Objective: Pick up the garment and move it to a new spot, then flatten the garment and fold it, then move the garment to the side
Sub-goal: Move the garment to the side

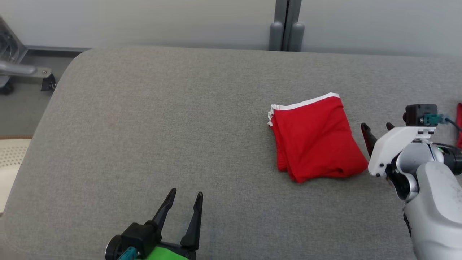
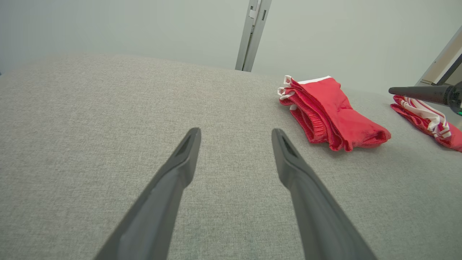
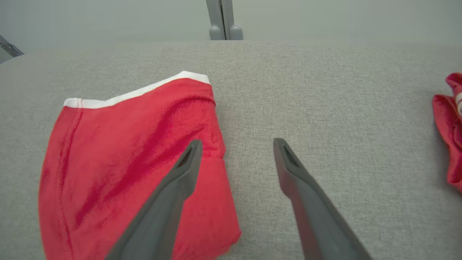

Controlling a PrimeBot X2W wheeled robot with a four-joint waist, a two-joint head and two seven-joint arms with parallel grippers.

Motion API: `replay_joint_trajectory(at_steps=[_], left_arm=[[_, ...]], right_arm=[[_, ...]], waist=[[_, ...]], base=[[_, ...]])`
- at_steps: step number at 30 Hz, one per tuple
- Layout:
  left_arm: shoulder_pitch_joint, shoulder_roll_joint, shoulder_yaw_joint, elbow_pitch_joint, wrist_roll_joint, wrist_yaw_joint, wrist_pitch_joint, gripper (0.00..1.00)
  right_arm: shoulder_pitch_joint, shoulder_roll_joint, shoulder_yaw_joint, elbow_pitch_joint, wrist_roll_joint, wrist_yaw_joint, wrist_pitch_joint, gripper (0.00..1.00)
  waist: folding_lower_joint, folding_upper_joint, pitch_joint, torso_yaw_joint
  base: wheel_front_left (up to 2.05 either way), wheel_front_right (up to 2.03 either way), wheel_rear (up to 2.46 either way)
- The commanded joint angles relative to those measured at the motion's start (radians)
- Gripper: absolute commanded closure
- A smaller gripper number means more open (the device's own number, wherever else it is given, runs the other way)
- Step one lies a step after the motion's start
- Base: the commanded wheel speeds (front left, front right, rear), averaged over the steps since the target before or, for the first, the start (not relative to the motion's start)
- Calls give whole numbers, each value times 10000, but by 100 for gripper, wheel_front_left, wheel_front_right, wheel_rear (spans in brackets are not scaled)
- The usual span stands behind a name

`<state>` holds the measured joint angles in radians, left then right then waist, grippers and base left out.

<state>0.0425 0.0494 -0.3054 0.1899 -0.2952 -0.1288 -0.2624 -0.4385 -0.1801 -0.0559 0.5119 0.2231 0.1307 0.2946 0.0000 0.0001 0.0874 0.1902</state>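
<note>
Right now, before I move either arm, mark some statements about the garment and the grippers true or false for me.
The red garment lies folded on the grey surface. True.
The right gripper is shut on it. False: it is open, holding nothing.
The left gripper is open, apart from the garment. True.
The garment's edging is blue. False: the trim is white.
A second red cloth lies further right. True.

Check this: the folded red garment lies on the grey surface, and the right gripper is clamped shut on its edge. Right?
No: the folded red garment lies on the grey surface, but the right gripper is open by its edge, gripping nothing; the right wrist view shows spread fingers.
</note>
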Motion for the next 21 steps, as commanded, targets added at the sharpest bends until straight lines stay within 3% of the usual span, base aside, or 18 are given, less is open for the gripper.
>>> replay_joint_trajectory(at_steps=[1,6,11,12,13,21], left_arm=[[-264,27,-95,16,-104,-32,-30,0],[-637,24,-390,2,-389,-33,-30,0],[-705,24,-327,-7,-388,-34,-30,0],[-692,24,-241,-13,-355,-34,-30,0],[-705,24,-210,-9,-317,-34,-30,0],[-690,136,117,-218,-124,-35,-30,0]], right_arm=[[-342,92,-161,318,-241,-2,155,0],[-1333,168,-822,1822,-1282,-9,474,0],[-1644,515,-1135,2689,-1656,-2,560,0],[-1726,627,-1169,2880,-1491,1,525,56],[-1765,675,-1223,2976,-1399,1,461,100],[-2362,714,-938,2528,-493,-12,-222,100]], waist=[[0,-1,821,863],[0,-1,1331,1388],[0,-1,1528,1422],[0,-1,1558,1337],[0,-1,1574,1265],[0,-1,1538,-371]], base=[[0,0,0],[0,0,0],[0,0,0],[0,0,0],[0,0,0],[0,0,0]])
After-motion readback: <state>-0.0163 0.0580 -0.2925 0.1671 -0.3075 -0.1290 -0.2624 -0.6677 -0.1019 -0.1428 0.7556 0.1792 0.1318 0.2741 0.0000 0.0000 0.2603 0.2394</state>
